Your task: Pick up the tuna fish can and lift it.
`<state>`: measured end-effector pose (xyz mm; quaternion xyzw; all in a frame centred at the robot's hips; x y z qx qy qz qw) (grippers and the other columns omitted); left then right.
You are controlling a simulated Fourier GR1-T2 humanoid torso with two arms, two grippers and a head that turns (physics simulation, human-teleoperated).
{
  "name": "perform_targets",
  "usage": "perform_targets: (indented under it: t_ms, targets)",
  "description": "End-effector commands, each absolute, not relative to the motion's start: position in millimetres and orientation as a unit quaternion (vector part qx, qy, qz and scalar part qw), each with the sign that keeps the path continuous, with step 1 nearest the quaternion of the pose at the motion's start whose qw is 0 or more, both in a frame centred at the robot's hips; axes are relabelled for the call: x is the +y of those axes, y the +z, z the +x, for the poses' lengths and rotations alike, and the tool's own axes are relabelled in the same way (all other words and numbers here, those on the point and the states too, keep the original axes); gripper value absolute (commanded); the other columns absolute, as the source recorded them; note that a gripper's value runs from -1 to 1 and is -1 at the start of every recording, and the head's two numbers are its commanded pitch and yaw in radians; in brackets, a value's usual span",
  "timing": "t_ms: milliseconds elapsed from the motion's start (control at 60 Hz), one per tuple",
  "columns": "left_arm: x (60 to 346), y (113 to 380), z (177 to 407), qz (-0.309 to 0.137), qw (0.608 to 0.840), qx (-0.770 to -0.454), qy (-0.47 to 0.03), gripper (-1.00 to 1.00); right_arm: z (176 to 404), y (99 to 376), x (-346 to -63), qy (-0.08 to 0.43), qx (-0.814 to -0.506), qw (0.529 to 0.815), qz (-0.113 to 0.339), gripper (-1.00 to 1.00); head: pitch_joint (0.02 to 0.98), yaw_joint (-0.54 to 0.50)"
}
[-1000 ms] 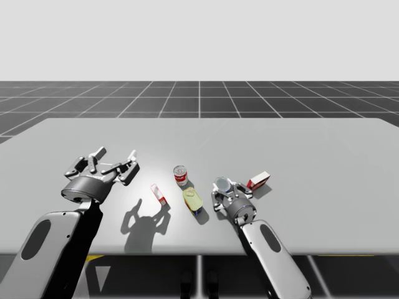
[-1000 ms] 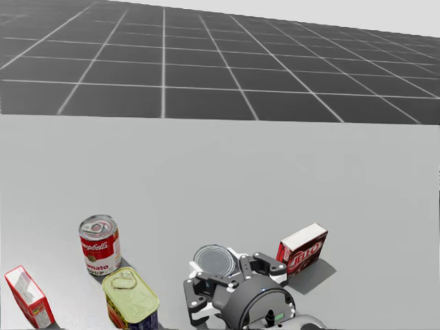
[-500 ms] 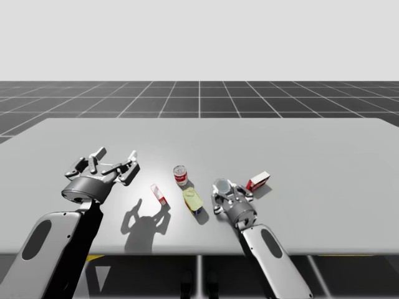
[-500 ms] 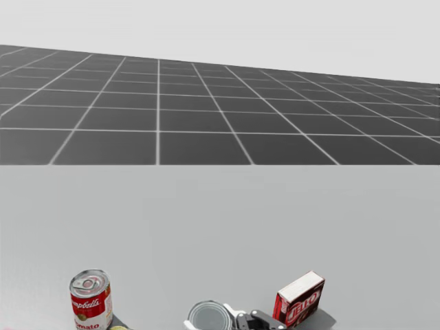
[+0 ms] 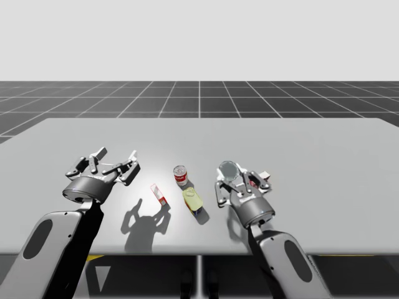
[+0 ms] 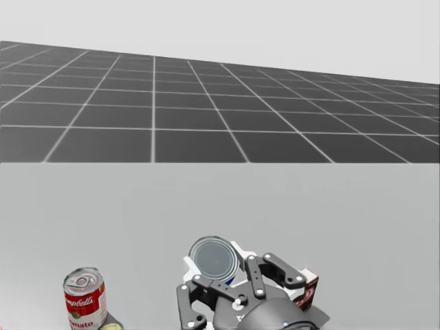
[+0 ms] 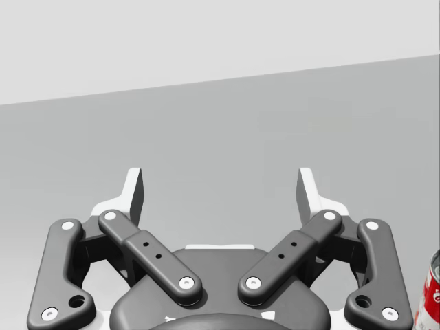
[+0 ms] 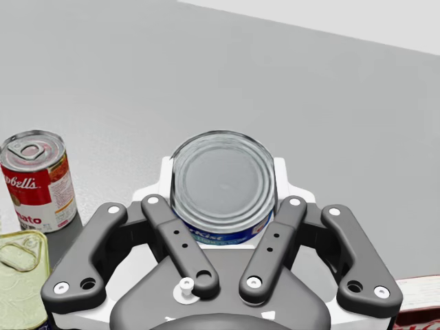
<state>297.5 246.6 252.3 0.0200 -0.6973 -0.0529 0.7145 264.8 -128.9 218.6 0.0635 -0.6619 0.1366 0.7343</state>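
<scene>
The tuna fish can point(image 8: 223, 185) is a low round tin with a silver lid and a blue band. My right gripper point(image 8: 223, 196) is shut on it, one finger on each side, and holds it above the table. The same can point(image 5: 228, 170) sits raised in my right gripper point(image 5: 234, 179) in the high view, and the can point(image 6: 214, 258) is in that gripper point(image 6: 223, 271) in the head view. At the table's left my left gripper point(image 5: 112, 161) hovers open with nothing between its fingers point(image 7: 134, 196).
A red soup can point(image 5: 180, 175) stands upright left of the held can, with a yellow rectangular tin point(image 5: 194, 200) in front of it. A small red box point(image 5: 159, 194) lies further left. A red box point(image 5: 264, 180) lies behind my right gripper. The grey table point(image 5: 324, 156) stretches bare to the right.
My right gripper has lifted the tuna fish can off the table and slightly to the right. My head has turned upward. The left arm has not moved.
</scene>
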Motion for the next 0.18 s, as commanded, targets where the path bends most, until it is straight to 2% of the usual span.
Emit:
perform_targets:
  t_ms: [17, 133, 183]
  targets:
    - [247.2, 252.6, 297.4, 0.019, 0.714, -0.698, -0.052, -1.00, 270.3, 278.6, -137.2, 0.089, -0.731, 0.677, 0.014, 0.97, 0.460, -0.20]
    - [247.2, 252.7, 297.3, 0.019, 0.714, -0.698, -0.052, -1.00, 266.5, 304.0, -137.4, 0.087, -0.761, 0.643, 0.003, 0.98, 0.460, -0.20]
    - [247.3, 252.7, 297.1, 0.019, 0.714, -0.698, -0.052, -1.00, 263.4, 319.1, -136.8, 0.089, -0.779, 0.620, -0.002, 0.98, 0.459, -0.20]
